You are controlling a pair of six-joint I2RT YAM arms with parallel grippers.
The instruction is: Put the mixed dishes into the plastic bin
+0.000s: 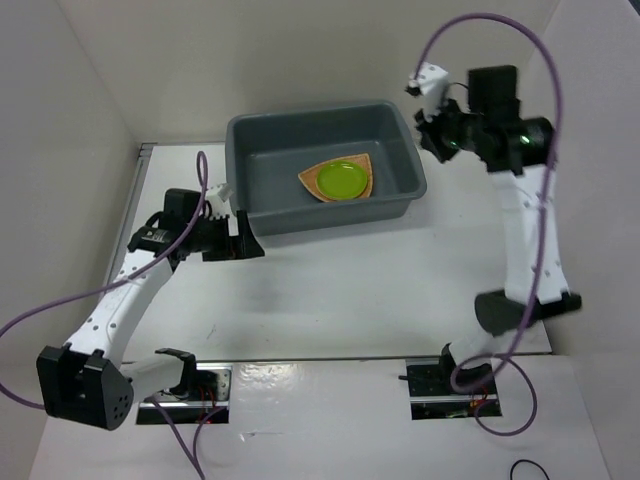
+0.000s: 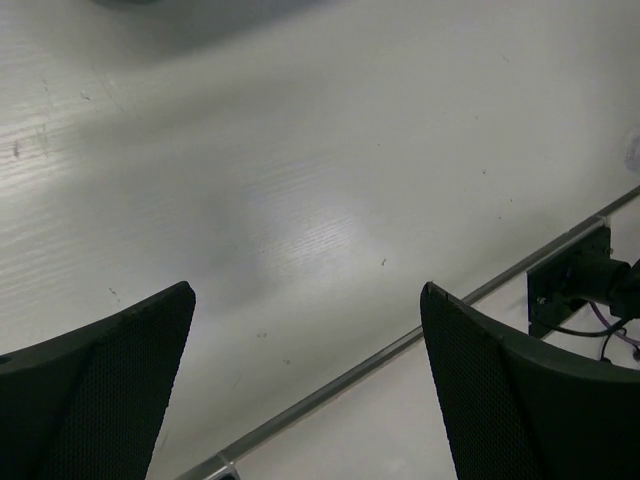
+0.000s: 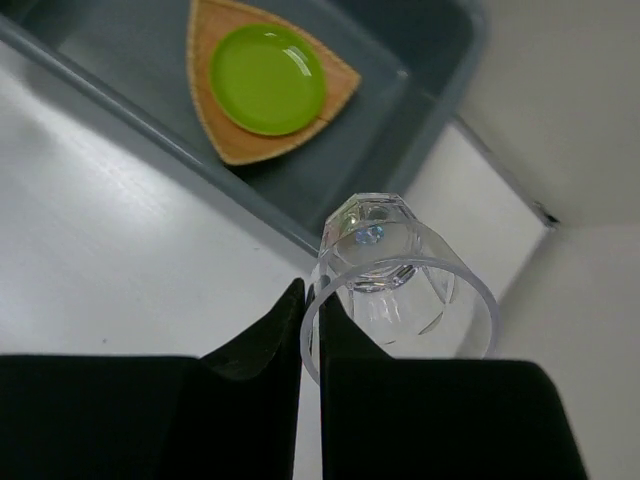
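Clear glass (image 3: 400,270) is pinched thinly at its rim by right gripper (image 3: 308,300); a drop outside plastic bin (image 1: 330,212) is risked. Left gripper (image 2: 305,300) stands open.

We see two arms, the left arm (image 1: 122,302) and the right arm (image 1: 527,232), with white link shells, black joints and black bases. A thin purple cable (image 1: 480,15) loops along each one. The left fingers (image 2: 100,390) are black, with a fine dotted texture.

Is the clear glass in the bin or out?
Out. The right end effector pinches the clear glass by its rim, in the air near the plastic bin's right rim.
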